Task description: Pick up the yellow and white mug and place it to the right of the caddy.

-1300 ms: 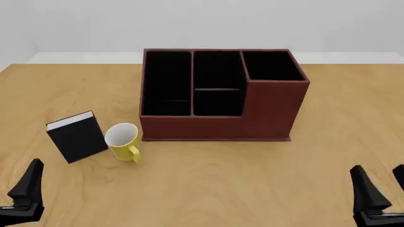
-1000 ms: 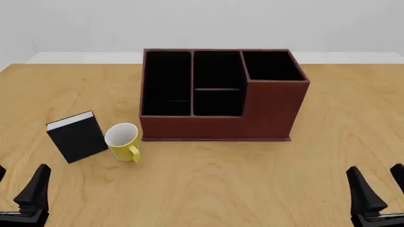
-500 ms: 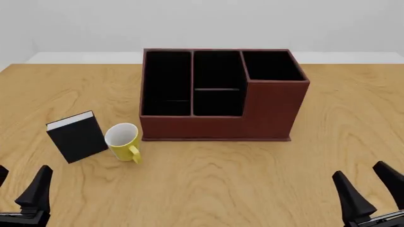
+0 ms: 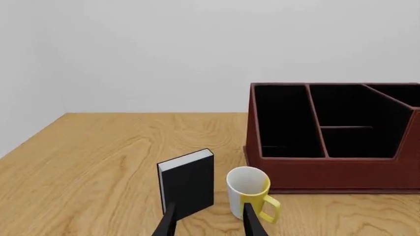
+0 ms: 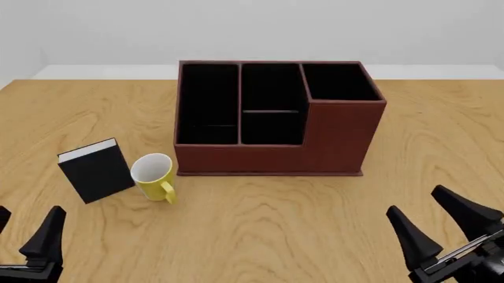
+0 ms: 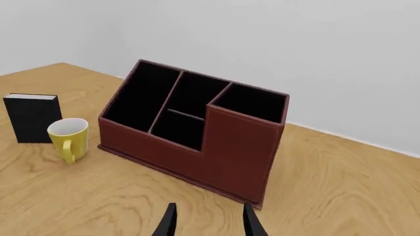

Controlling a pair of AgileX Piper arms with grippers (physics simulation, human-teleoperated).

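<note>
Currently the large reddish-brown leather-look caddy (image 5: pixel 272 118) sits mid-surface, three black-lined compartments open to the top; nothing visible inside any of them, though the linings are dark. Middle compartment has a cross divider. Its right corner section is taller, with a flat smooth front wall.

Small cylindrical yellow and white mug (image 5: pixel 154 176) stands upright on the light wood-grain surface (image 5: pixel 260 230), just off the caddy's front-left corner, not touching it. White interior looks empty; yellow loop handle points toward the camera side. Small black book with white page edges (image 5: pixel 94 170) stands upright just left of the mug, close but a sliver apart.

Versus 0.5 s ago: right hand (image 5: pixel 442 224) has shifted left and forward and now sits tilted, more of it in frame. Left hand (image 5: pixel 28 231) unchanged at the lower-left corner. Mug, book, caddy have not moved.

Both hands: black tapered fingers spread apart, holding nothing, well clear of the mug. Left wrist view shows mug and book just beyond its fingertips.
</note>
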